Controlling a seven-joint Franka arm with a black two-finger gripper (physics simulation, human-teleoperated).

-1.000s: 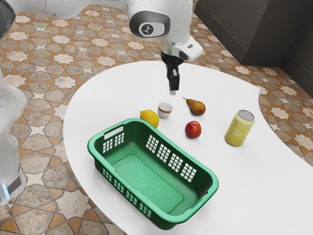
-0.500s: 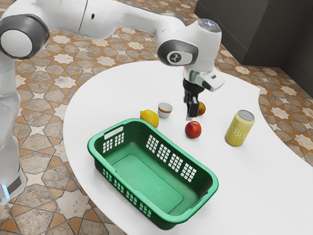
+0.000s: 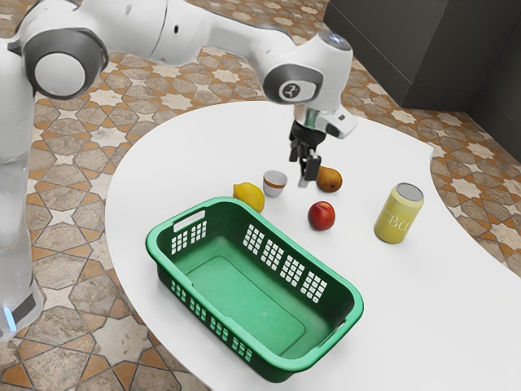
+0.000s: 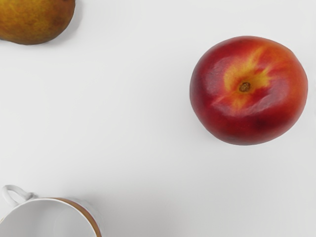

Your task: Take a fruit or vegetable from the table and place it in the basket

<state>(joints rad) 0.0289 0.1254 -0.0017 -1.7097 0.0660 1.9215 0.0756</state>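
Patterned floor tiles (image 3: 73,163) frame a white table (image 3: 179,147) and green basket (image 3: 236,297).
Lemon (image 3: 249,196) beside the basket, nectarine (image 3: 321,216) near it, pear (image 3: 330,180) farther off; gripper (image 3: 300,173) near it, fingers parted, empty.

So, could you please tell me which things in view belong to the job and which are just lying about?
For the job:
green basket
lemon, pear and red fruit, any one of which would do

Just lying about:
cup
yellow can
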